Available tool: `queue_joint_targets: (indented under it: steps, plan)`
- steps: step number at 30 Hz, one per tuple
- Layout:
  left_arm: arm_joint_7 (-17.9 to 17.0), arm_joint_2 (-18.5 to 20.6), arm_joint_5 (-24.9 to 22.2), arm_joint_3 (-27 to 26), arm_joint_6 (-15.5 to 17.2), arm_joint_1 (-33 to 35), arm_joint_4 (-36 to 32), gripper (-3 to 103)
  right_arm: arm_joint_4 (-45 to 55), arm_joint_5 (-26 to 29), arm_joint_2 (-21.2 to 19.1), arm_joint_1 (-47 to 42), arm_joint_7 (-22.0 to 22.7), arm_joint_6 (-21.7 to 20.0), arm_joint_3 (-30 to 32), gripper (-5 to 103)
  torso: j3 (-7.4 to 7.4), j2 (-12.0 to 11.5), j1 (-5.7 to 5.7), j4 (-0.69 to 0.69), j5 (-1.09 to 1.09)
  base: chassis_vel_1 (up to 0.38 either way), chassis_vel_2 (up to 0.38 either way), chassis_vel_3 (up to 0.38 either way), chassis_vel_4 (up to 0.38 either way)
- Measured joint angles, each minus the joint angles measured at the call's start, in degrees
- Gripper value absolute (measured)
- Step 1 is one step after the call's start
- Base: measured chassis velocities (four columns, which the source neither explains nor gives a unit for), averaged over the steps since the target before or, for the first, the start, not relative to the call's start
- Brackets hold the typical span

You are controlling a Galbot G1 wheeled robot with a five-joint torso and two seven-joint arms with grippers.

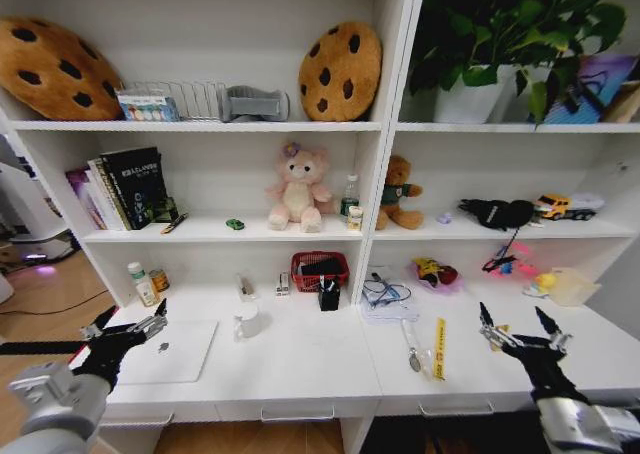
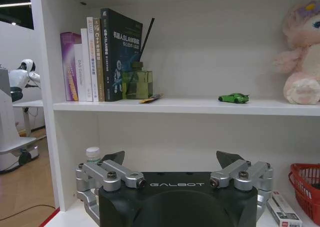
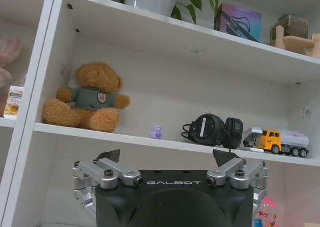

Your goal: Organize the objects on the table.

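Both pincers hang wide open and empty, left pincer point(image 1: 128, 326) lower left, right pincer point(image 1: 518, 326) lower right. Beside the left one, the laptop point(image 1: 165, 351) lies closed on the counter point(image 1: 300, 359).

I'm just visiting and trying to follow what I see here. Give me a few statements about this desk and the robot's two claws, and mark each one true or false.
1. The silver laptop lies closed on the table. True.
2. The left gripper is clamped on the laptop. False: it hovers open above the laptop's near corner, holding nothing.
3. The right gripper is open and empty. True.
4. The tiny green toy sits on the desk beside the mug. False: it sits on the shelf above, beside the pink plush.
5. The red wire basket stands at the back of the desk. True.
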Motion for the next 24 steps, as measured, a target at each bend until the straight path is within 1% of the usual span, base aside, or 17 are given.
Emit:
queue_joint_targets:
  steps: [3, 8, 11, 12, 13, 17, 18, 19, 20, 21, 22, 23, 24]
  plan:
    - [0.0, 0.0, 0.0, 0.0, 0.0, 0.0, 0.0, 100, -0.9, -1.0, 0.6, 0.3, -0.9, 0.0, -0.7, 100, 0.01, 0.0, 0.01, -0.01, 0.01, -0.162, -0.151, 0.107, 0.146]
    - [0.0, 0.0, 0.0, 0.0, 0.0, 0.0, 0.0, 100, -1.1, -1.2, 1.2, 0.3, -1.1, 0.0, -1.5, 100, -0.01, 0.0, -0.01, -0.02, 0.02, -0.204, -0.210, 0.184, 0.198]
    - [0.0, 0.0, 0.0, 0.0, 0.0, 0.0, 0.0, 100, -1.4, -1.4, 1.3, 0.4, -1.1, 0.0, -1.7, 100, 0.01, 0.0, 0.00, -0.02, 0.00, -0.232, -0.213, 0.237, 0.242]
    - [0.0, 0.0, 0.0, 0.0, 0.0, 0.0, 0.0, 100, -1.6, -1.7, 1.3, 0.5, -1.2, -0.2, -1.8, 100, 0.00, 0.0, 0.00, -0.02, 0.04, -0.270, -0.225, 0.247, 0.267]
    - [0.0, 0.0, 0.0, 0.0, 0.0, 0.0, 0.0, 100, -1.8, -2.5, 1.3, 0.7, -1.3, -0.9, -1.7, 100, -0.01, 0.0, -0.01, -0.01, 0.02, -0.269, -0.282, 0.263, 0.267]
    - [0.0, 0.0, 0.0, 0.0, 0.0, 0.0, 0.0, 100, -2.1, -2.6, 1.2, 1.3, -1.2, -1.3, -2.1, 100, 0.00, 0.0, -0.01, 0.00, -0.02, -0.282, -0.300, 0.265, 0.288]
    - [0.0, 0.0, 0.0, 0.0, 0.0, 0.0, 0.0, 100, -3.0, -2.9, 1.0, 2.2, -1.1, -1.3, -2.8, 100, 0.00, 0.0, 0.00, -0.02, -0.02, -0.276, -0.285, 0.270, 0.240]
    - [0.0, 0.0, 0.0, 0.0, 0.0, 0.0, 0.0, 100, -4.5, -4.4, 0.7, 3.2, -1.4, -1.8, -2.8, 100, 0.00, 0.0, -0.01, -0.01, 0.09, -0.276, -0.239, 0.239, 0.240]
    - [0.1, 0.0, 0.0, 0.0, 0.0, 0.0, 0.0, 100, -5.1, -4.4, 0.3, 3.7, -1.3, -3.3, -2.7, 100, 0.00, 0.0, 0.00, -0.02, 0.06, -0.235, -0.239, 0.228, 0.219]
    - [0.1, 0.0, 0.0, 0.0, 0.0, 0.0, 0.0, 100, -5.1, -4.4, 0.3, 3.7, -1.3, -3.3, -2.7, 100, 0.00, 0.0, 0.00, -0.02, 0.06, -0.235, -0.239, 0.228, 0.219]
    - [0.1, 0.0, 0.0, 0.0, 0.0, 0.0, 0.0, 100, -5.5, -3.5, -0.2, 4.0, -1.2, -5.2, -2.6, 100, 0.00, 0.0, 0.00, -0.02, 0.05, -0.133, -0.180, 0.228, 0.219]
    - [0.1, 0.0, 0.0, 0.0, 0.0, 0.0, 0.0, 100, -8.0, 1.8, -3.4, 6.1, -1.6, -13.9, -2.9, 100, 0.00, 0.0, -0.01, -0.03, 0.03, 0.000, 0.000, 0.000, 0.000]
    - [0.1, 0.0, 0.0, 0.0, 0.0, 0.0, 0.0, 100, -8.0, 1.8, -3.4, 6.1, -1.6, -13.9, -2.9, 100, 0.00, 0.0, -0.01, -0.03, 0.03, 0.000, 0.000, 0.000, 0.000]
